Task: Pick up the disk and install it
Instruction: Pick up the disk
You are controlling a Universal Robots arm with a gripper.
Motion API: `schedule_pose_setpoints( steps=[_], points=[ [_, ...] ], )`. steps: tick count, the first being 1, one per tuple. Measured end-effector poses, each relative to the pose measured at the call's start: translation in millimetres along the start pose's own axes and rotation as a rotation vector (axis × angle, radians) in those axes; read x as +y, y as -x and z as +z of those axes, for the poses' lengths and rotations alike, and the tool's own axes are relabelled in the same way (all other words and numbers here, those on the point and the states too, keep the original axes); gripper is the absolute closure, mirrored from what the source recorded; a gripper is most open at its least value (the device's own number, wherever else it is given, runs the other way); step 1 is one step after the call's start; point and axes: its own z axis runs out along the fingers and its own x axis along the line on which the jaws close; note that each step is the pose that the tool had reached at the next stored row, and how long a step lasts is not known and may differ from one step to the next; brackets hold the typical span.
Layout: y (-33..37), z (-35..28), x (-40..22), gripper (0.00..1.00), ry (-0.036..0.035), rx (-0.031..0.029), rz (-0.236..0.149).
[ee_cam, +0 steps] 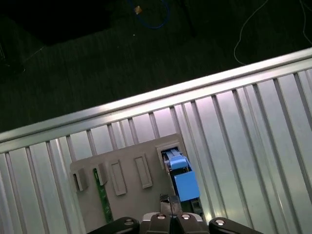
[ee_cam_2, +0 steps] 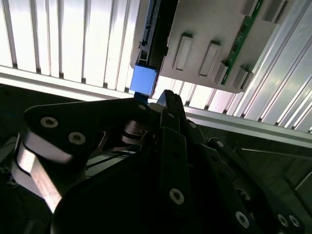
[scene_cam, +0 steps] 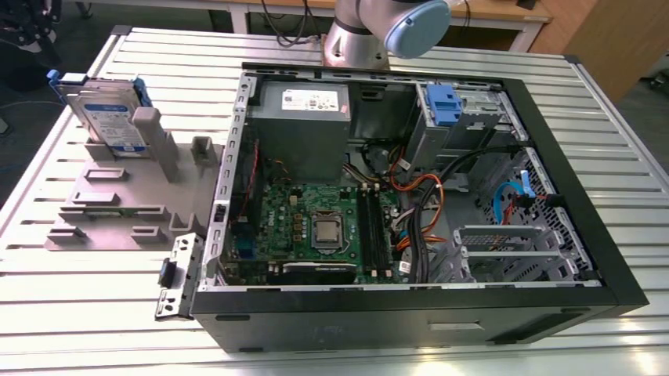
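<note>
1. The disk is found standing upright on edge in a slot of the grey holder. The holder is set on the slatted counter just beside the open computer case, on the exterior view's left of it.
2. In the exterior view the disk's labelled face is turned toward the camera. Its lower part is hidden behind the holder's posts, and the blue rail frame is seen along its upper edge.
3. In both wrist views the disk is seen end-on, so little beyond its blue end tab can be made out. Its broad faces are hidden at that angle.
4. The hand is seen in both wrist views beside the holder, apart from the disk. It appears clenched, tips drawn together, with nothing grasped. In the first wrist view most of it is cut off by the picture's edge.
5. The arm is seen at the far side of the case, cut off by the exterior view's edge.
6. Inside the case, the grey power-supply box is noted at the far wall. The bays beside it are partly hidden by cables.
7. A green strip is seated in the holder. What it is cannot be told.
</note>
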Motion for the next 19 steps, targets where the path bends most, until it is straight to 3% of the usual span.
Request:
schedule_pose_setpoints(
  steps=[7,13,16,17,19],
  points=[
    [9.4,4.0,2.5,0.89,0.0001,0.0007,-0.018],
    [11.2,12.2,2.6,0.59,-0.0013,0.0022,-0.073],
    [11.3,16.8,2.5,0.53,-0.0020,0.0035,-0.112],
    [11.3,18.2,2.5,0.47,-0.0027,0.0036,-0.122],
    [11.3,19.1,2.5,0.47,-0.0035,0.0039,-0.132]
  ],
)
